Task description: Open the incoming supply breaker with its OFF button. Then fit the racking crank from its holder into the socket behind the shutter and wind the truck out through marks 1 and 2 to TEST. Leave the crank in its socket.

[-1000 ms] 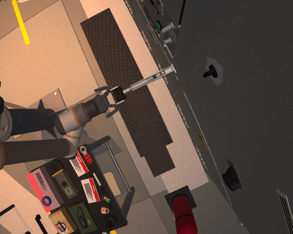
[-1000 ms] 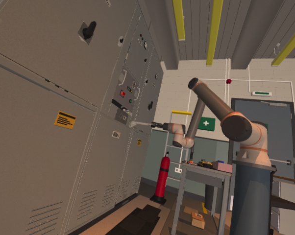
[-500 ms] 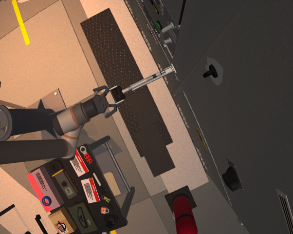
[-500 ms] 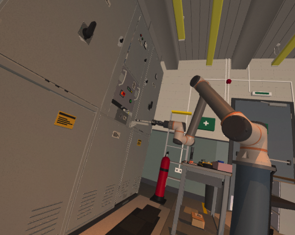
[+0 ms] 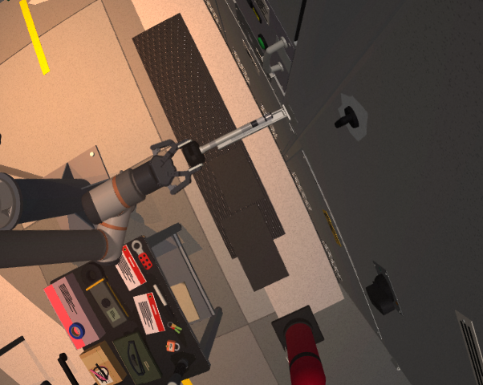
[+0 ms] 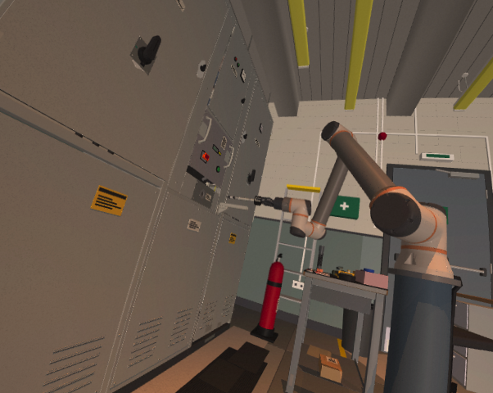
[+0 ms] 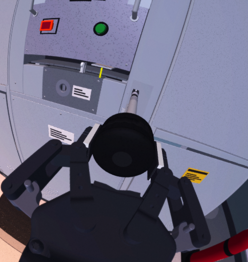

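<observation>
The racking crank [image 5: 233,134] [image 6: 245,199] has a round black knob [image 7: 123,145] and a grey shaft, and my gripper [image 5: 192,156] [image 6: 264,201] [image 7: 123,151] is closed on that knob, out in front of the switchgear panel. The shaft's far tip [image 7: 135,92] points at the grey strip to the right of the breaker door, by the holder [image 5: 284,112]. To the left of the tip is the dark shutter plate with its round socket [image 7: 63,87]. Above it sit the red square OFF button [image 7: 46,25] [image 6: 204,156] and the green round button [image 7: 100,28] [image 5: 261,41].
The grey switchgear cabinets [image 6: 90,211] fill the wall behind the work, with rotary handles [image 5: 346,118] standing proud. A red fire extinguisher [image 6: 271,292] [image 5: 302,352] stands near the cabinet foot. A cart [image 5: 121,315] with tags, padlocks and boxes stands beside my arm. A dark ribbed mat [image 5: 200,124] covers the floor.
</observation>
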Tool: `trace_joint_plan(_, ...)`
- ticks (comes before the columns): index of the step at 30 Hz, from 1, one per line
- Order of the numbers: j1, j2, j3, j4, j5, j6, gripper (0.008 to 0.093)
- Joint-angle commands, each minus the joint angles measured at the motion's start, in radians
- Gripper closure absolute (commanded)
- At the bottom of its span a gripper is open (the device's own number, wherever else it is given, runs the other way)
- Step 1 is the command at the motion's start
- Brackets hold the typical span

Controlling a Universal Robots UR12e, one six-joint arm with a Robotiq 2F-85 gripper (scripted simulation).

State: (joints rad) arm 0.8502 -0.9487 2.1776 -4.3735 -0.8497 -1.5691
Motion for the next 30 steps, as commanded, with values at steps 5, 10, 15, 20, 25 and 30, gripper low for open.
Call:
trace_joint_plan(5, 0.000, -0.015, 0.000, 0.012, 0.000, 0.000, 0.0934)
trace_joint_plan(10, 0.000, -0.026, 0.001, 0.022, 0.000, 0.000, 0.0934)
trace_joint_plan(15, 0.000, -0.033, 0.001, 0.029, 0.000, 0.000, 0.0934)
trace_joint_plan(20, 0.000, -0.036, 0.001, 0.032, 0.000, 0.000, 0.0934)
trace_joint_plan(25, 0.000, -0.037, 0.001, 0.033, 0.000, 0.000, 0.0934)
trace_joint_plan(30, 0.001, -0.037, 0.001, 0.033, -0.001, 0.000, 0.0934)
